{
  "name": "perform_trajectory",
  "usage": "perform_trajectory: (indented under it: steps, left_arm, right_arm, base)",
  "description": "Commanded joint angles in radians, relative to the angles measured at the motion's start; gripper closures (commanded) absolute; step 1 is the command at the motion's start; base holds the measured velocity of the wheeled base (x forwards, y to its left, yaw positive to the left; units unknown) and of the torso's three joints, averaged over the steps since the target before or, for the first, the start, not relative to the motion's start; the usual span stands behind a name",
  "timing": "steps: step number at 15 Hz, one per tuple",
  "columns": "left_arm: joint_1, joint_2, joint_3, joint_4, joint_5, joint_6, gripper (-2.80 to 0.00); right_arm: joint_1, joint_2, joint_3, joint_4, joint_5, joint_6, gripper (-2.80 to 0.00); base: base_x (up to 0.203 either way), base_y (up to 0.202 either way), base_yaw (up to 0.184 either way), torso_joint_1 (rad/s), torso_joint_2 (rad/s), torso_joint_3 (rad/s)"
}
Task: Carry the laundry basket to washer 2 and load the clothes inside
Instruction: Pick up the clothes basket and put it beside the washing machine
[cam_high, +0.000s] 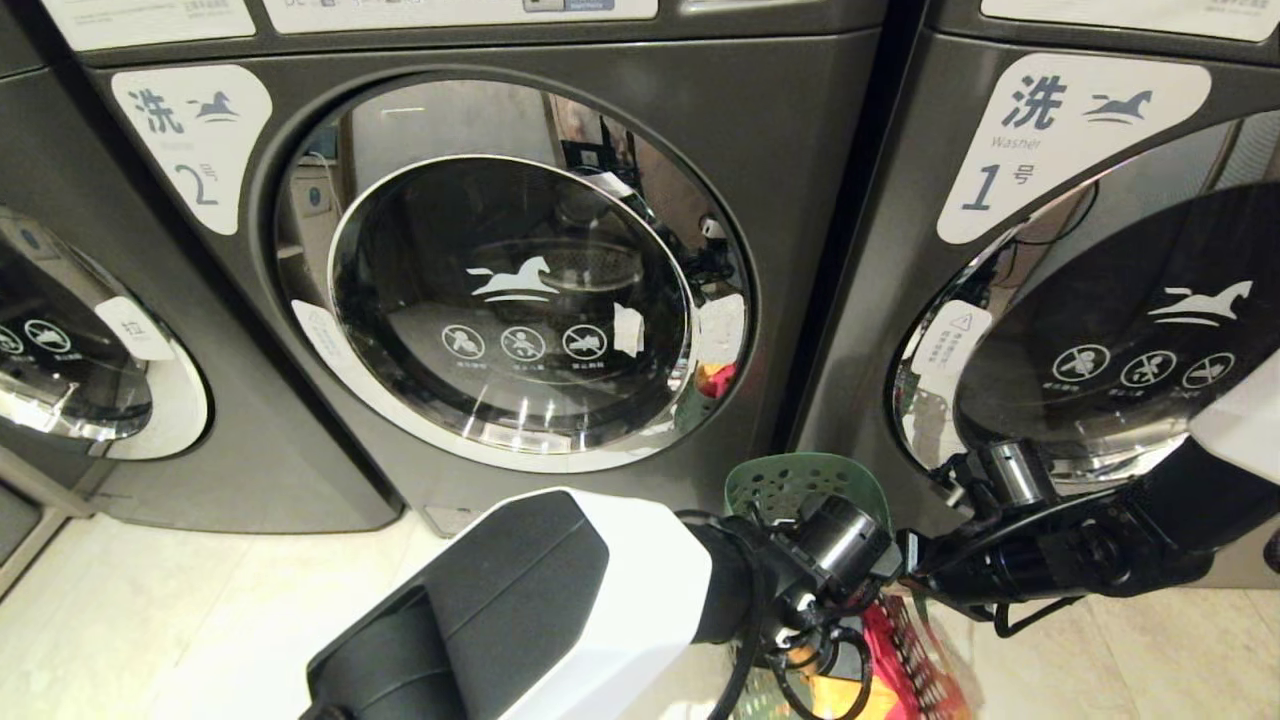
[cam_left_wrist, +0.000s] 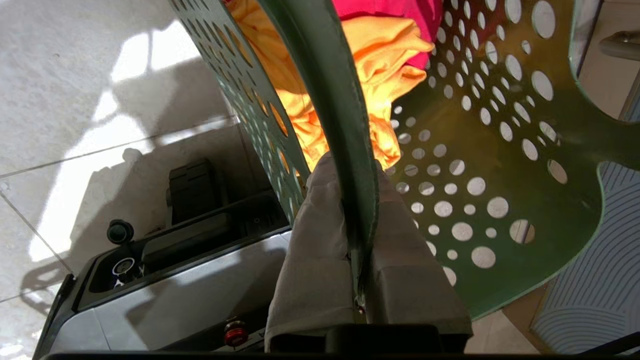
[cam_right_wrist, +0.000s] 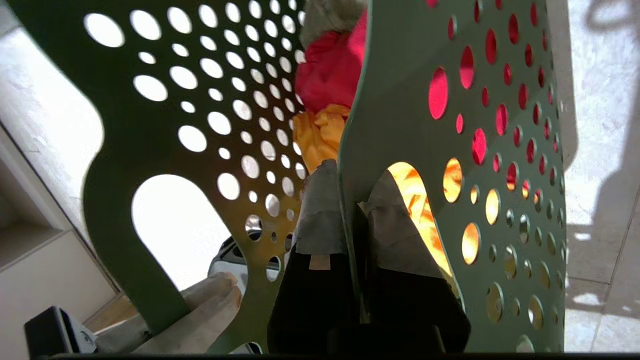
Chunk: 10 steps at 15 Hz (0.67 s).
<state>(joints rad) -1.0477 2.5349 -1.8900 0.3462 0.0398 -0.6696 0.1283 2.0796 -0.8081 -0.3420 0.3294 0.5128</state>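
While washer 2 (cam_high: 510, 290) stood shut dead ahead, both arms held the laundry basket (cam_high: 800, 485) low before it: left gripper (cam_left_wrist: 357, 210) and right gripper (cam_right_wrist: 350, 200) each pinched its rim, yellow and pink-red clothes (cam_left_wrist: 370, 65) inside.

This is a shared laundry room — a laundromat rather than a home. Dark grey front-loading machines stand side by side in a row, each with a round chrome-ringed glass door and a white numbered label with a horse logo: washer 2 (cam_high: 520, 290), the washer marked 1 (cam_high: 1090, 300) beside it, and part of a third washer (cam_high: 80, 350) at the left edge. Warning pictograms are printed on the door glass. The floor (cam_high: 150, 620) is pale tile — bare and hard-wearing.
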Motion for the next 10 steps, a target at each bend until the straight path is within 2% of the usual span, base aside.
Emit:
perform_trajectory:
  steps: [1,10]
  left_arm:
    - [0.0,0.004,0.0,0.002,0.002,-0.004,0.0]
    - [0.0,0.008,0.002,0.002,0.008,-0.004,0.0]
  right_arm:
    - [0.001,0.025,-0.003,0.0,0.002,0.003,0.0]
    - [-0.001,0.023,-0.002,-0.002,0.002,0.004,0.0]
  base:
    - [0.0,0.0,0.0,0.005,0.0,-0.194]
    - [0.0,0.0,0.0,0.006,0.0,-0.188]
